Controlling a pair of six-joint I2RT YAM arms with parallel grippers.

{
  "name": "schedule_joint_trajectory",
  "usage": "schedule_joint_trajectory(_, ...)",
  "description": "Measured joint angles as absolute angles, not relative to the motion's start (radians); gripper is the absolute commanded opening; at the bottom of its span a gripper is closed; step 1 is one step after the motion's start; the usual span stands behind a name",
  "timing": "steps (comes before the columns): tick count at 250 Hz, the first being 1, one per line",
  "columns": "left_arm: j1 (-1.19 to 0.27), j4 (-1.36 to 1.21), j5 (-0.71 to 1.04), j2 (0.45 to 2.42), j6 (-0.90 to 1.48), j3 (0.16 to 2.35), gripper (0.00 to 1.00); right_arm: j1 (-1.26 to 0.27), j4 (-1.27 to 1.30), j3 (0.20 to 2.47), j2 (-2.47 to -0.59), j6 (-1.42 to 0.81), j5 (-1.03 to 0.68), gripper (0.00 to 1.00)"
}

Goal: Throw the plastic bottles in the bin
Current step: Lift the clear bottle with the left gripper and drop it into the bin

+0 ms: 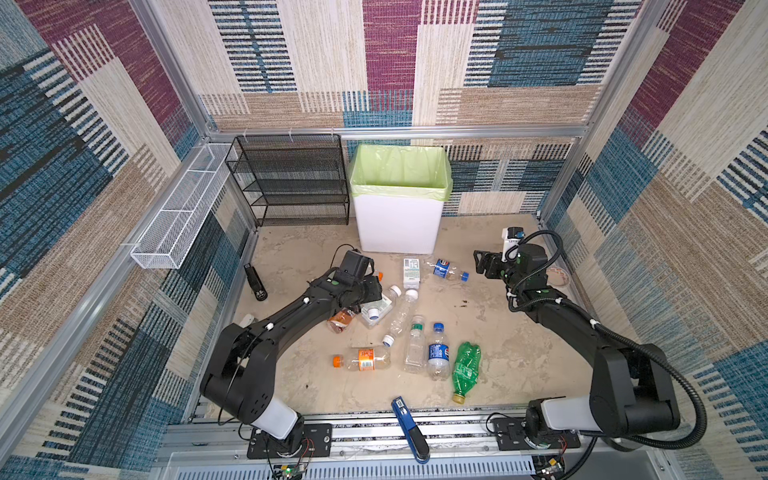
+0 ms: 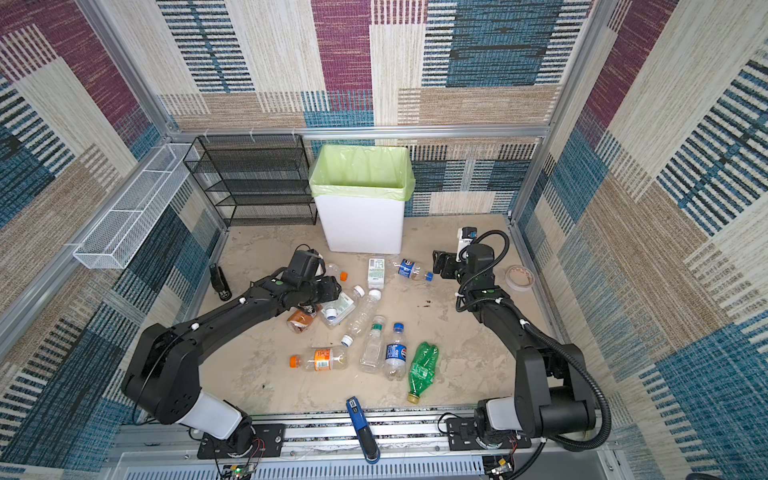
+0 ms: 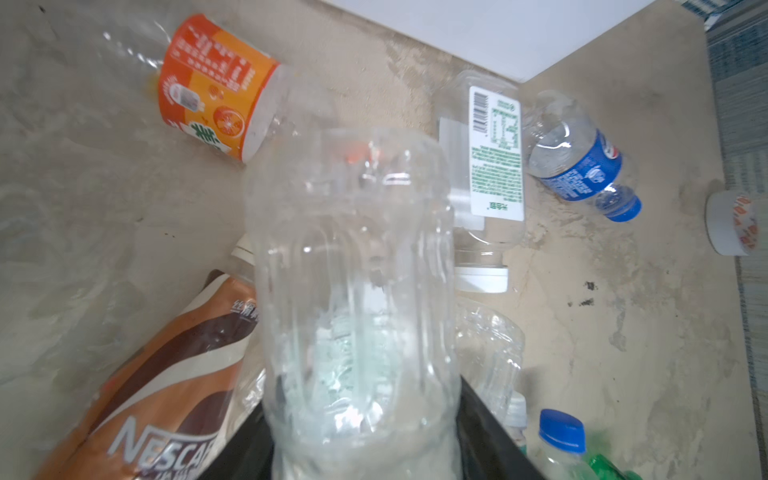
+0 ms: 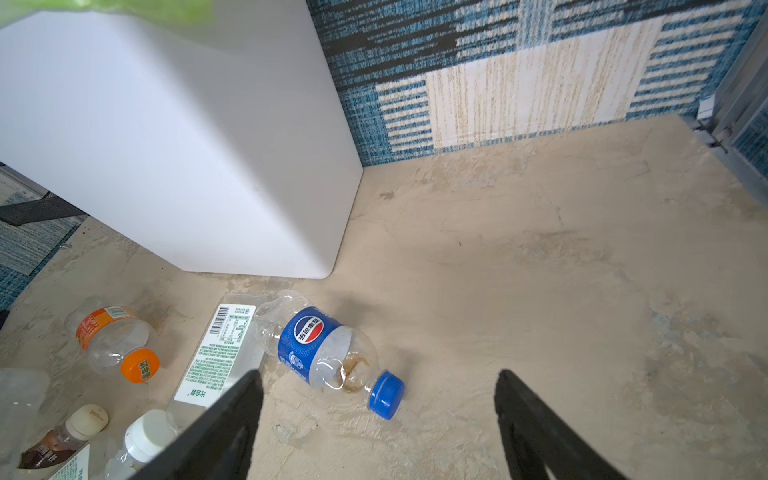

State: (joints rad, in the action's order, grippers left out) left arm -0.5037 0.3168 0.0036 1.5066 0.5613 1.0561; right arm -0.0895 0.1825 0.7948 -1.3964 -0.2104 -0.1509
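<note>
The step in hand is judged to be the lifting of one clear bottle (image 3: 353, 270) by the left gripper (image 3: 365, 432). In the left wrist view the black jaws are seen closed against both sides of this bottle near one end, and its long body sticks out far in front of them. Whether it is already off the table (image 1: 478, 332) cannot be told.

The thin wall is likely to give under pressure, so the grip should be firm but not tightened more. The bottle should be raised straight up first. The brown bottle (image 3: 166, 374) lies just beside it, and other plastic bottles (image 1: 415, 349) are spread between the two arms, so a sideways pull could drag them.

The bin (image 1: 399, 224) stands at the back of the table and is much taller than the bottles. The free end should therefore be carried well above the light green liner (image 1: 361, 189) at the rim. The jaws should be opened only when the whole bottle is over the opening, otherwise it may strike the rim and fall outside.

The right gripper (image 4: 379, 374) has its jaws wide apart with nothing between them. It is pointed toward the blue-label bottle (image 4: 324, 349), which lies on its side near the bin's front corner. It is advised that both arms are not brought over the bin together.
</note>
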Motion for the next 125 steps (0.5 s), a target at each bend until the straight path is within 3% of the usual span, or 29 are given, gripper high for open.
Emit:
schedule_joint_trajectory(65,-0.504,0.115,-0.086,1.126,0.375,0.867,0.57,-0.089,0.195,0.789,-1.473,-0.239,-0.224,0.84)
schedule_joint_trajectory(125,-0.503,-0.302,-0.102,0.840,0.097,0.689,0.57,-0.090,0.220,0.757,-1.464,-0.250,-0.261,0.83)
